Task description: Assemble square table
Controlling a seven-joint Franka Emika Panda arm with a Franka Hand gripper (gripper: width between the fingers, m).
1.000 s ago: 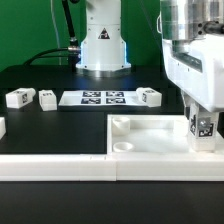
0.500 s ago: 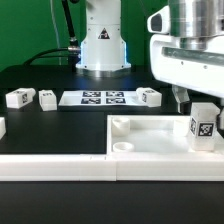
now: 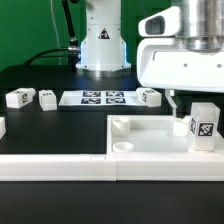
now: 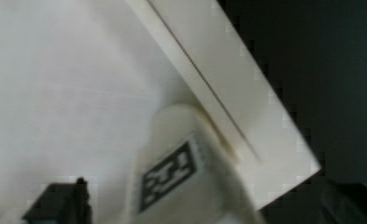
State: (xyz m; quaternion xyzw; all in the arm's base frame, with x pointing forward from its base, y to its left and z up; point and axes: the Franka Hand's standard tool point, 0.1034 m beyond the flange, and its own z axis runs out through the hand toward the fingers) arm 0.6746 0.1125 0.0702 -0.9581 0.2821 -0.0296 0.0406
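One tabletop, four legs, one marker board, one long white rail.
Two legs sit beside the marker board on the exterior view's left, one beside it on the exterior view's right, and one stands on the tabletop, nearer the camera than the board.

We read bright, even light | exterior: arm at upper right glares white, slightly soft | wrist: blurred throughout, tabletop greyish and dim there
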